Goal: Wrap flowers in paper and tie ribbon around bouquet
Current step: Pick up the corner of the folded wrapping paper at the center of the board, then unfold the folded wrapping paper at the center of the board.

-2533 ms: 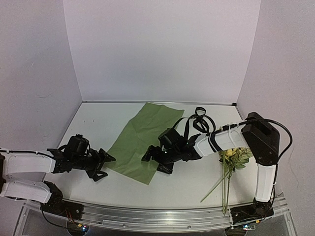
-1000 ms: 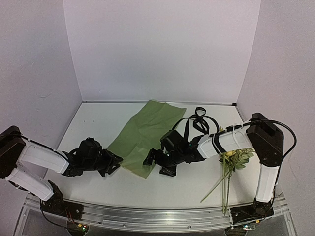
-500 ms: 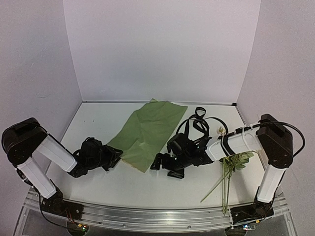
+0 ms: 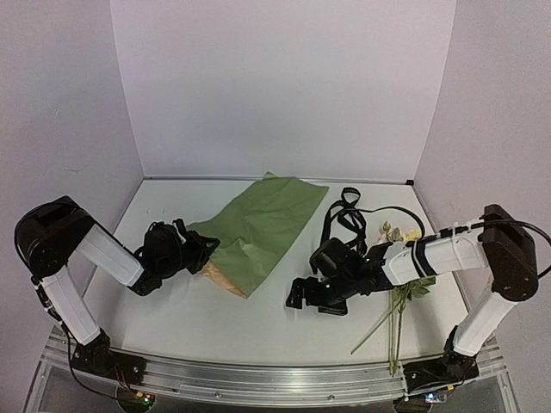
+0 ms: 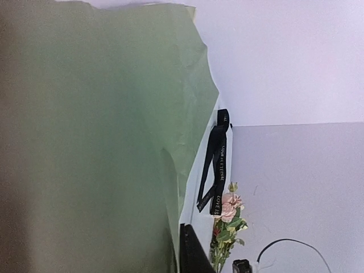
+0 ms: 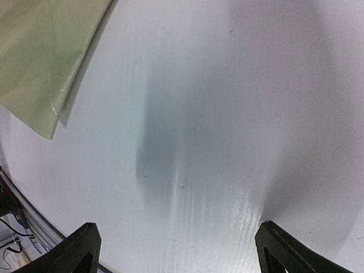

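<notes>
Diagonally, paper (image 4: 258, 228) near-left to far-right

Light: we see soft, even brightness | Shadow: grey smear on the table (image 6: 165, 153) | Focus: the paper (image 5: 85, 142) blurs near our left wrist

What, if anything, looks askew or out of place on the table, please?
The paper lies crooked, its near corner curled up by the left claw, showing the tan underside. Nothing else stands out.
</notes>
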Motion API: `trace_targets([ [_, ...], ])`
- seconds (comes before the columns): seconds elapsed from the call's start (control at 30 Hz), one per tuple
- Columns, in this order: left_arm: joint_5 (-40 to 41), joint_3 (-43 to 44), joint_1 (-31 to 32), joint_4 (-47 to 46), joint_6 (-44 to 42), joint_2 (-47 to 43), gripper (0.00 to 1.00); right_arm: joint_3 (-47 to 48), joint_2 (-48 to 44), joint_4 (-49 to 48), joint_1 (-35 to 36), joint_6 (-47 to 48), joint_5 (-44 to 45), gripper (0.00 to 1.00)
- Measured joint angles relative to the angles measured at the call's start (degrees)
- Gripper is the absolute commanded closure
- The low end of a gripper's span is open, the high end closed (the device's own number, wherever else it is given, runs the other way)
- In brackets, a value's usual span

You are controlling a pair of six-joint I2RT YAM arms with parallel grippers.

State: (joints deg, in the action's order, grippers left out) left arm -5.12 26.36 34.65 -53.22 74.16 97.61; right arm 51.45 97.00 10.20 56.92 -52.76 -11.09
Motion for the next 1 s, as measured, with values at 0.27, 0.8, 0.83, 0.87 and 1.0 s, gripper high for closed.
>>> trace_targets([
  [0.27, 0.14, 19.00, 3.65, 26.92, -32.64, -7.53, 1.00, -3.45, -10.71, 8.68, -2.41, 3.67, 5.44, 0.03],
  [0.8, 13.19, 53.71, 43.37, 72.24, -88.42, 19.36, 1.00, -3.34, -30.62, 25.95, -16.02, 7.53, 11.16, 0.02],
  [0.83, 13.69, 53.14, 43.95, 74.11, -89.32, 20.75, 1.00, -2.39, -30.51, 26.84, -16.46, 8.23, 10.58, 0.02],
  [0.87, 14.03, 52.64, 44.09, 75.24, -89.77, 21.20, 1.00, -1.57, -30.37, 27.29, -16.75, 8.79, 10.15, 0.02],
  [1.0, 15.88, 52.32, 43.50, 75.74, -90.63, 20.52, 1.00, 3.15, -28.09, 28.70, -17.72, 11.03, 8.10, 0.02],
])
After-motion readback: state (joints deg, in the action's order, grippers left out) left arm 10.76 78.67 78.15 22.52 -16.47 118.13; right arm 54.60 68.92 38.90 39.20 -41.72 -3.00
